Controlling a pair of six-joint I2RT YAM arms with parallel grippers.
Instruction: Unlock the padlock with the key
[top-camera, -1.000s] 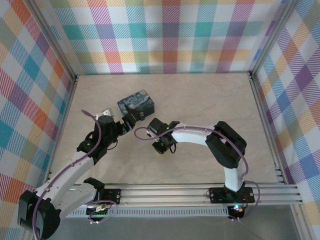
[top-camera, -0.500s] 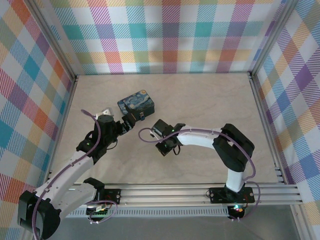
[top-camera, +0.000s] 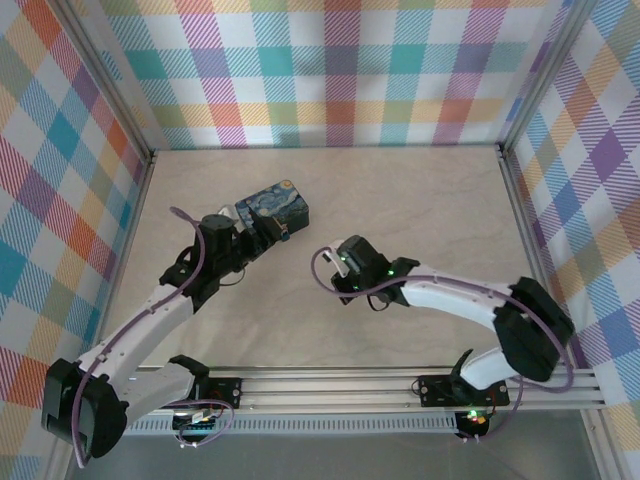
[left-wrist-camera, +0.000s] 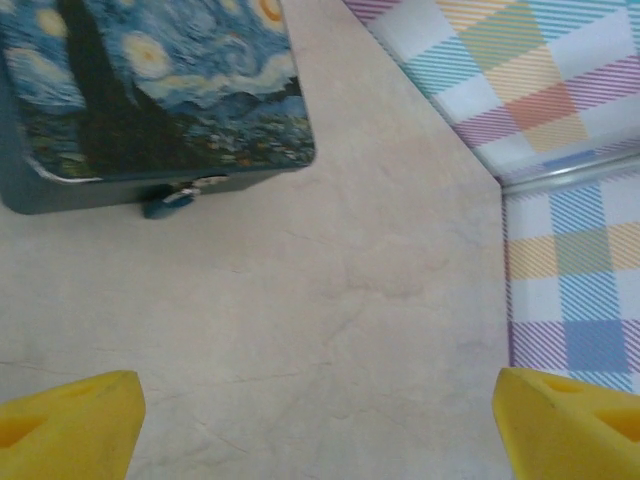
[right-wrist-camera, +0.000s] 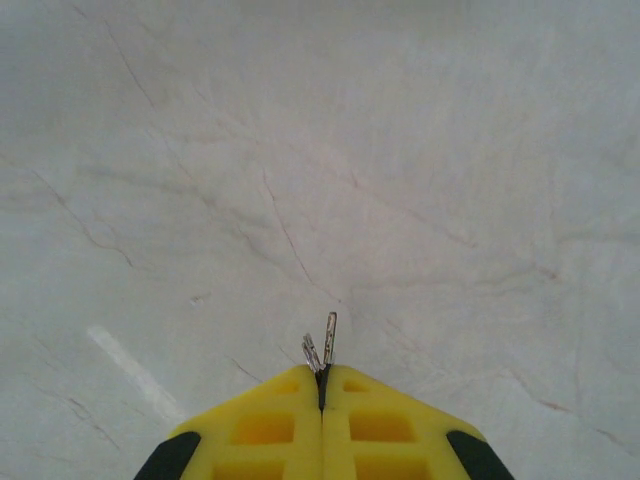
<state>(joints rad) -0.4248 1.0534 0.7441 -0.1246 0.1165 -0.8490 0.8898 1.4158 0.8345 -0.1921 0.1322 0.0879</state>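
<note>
Nearby, painted tin (left-wrist-camera: 150, 90) beside padlock (left-wrist-camera: 168, 203).

Pastel plaid walls (top-camera: 340, 70) enclose a pale, marbled tabletop (top-camera: 420, 200).

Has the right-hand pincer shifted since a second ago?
Yes. The right pincer, shut on the key, has slid to the right, farther from the painted tin, which stayed put.

Desk (top-camera: 420, 190) bare across right half and far side, wide passage. Tin box (top-camera: 273, 208) sits left of centre, padlock (left-wrist-camera: 170, 203) at its near edge. Left gripper (top-camera: 262, 236) just beside tin, jaws wide. Right arm (top-camera: 460, 298) spans near-right. Plaid walls (top-camera: 330, 90) enclose three sides.
</note>
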